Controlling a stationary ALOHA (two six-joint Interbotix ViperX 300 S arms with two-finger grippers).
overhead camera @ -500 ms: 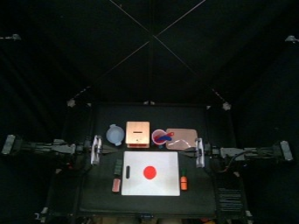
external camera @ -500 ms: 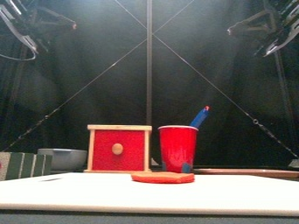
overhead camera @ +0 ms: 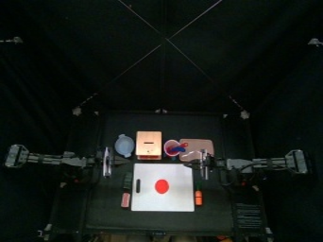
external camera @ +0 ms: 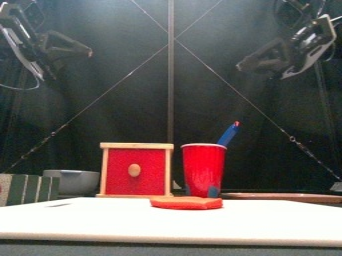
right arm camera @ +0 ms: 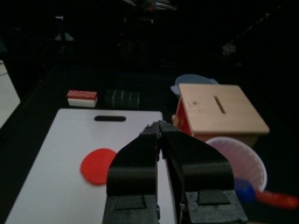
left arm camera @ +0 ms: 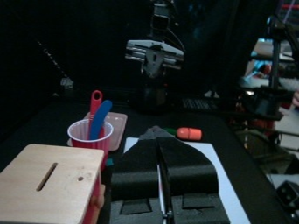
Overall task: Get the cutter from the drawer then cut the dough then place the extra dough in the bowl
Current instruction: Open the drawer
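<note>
A red dough disc (overhead camera: pixel 161 185) lies on the white cutting board (overhead camera: pixel 165 198); in the front view the dough (external camera: pixel 186 202) sits in front of the cup. Behind the board stands the wooden box (overhead camera: pixel 150 145), its red drawer front (external camera: pixel 136 170) closed, so no cutter shows. The blue-grey bowl (overhead camera: pixel 125 145) is left of the box. My left gripper (overhead camera: pixel 106 163) hovers at the board's left back corner, shut and holding nothing (left arm camera: pixel 163 145). My right gripper (overhead camera: pixel 205 163), also shut and holding nothing (right arm camera: pixel 153 129), hovers at the right back corner.
A red cup (external camera: pixel 203 168) with toy knives stands right of the box, just left of the pink tray (overhead camera: pixel 198 146). A dark sushi roll (right arm camera: pixel 122 96) and a small red toy (overhead camera: pixel 127 199) lie left of the board, an orange toy (overhead camera: pixel 198 197) right of it.
Both arms have swung inward toward the middle and come lower into the front view. The right gripper moved further than the left. Nothing on the table has moved.
</note>
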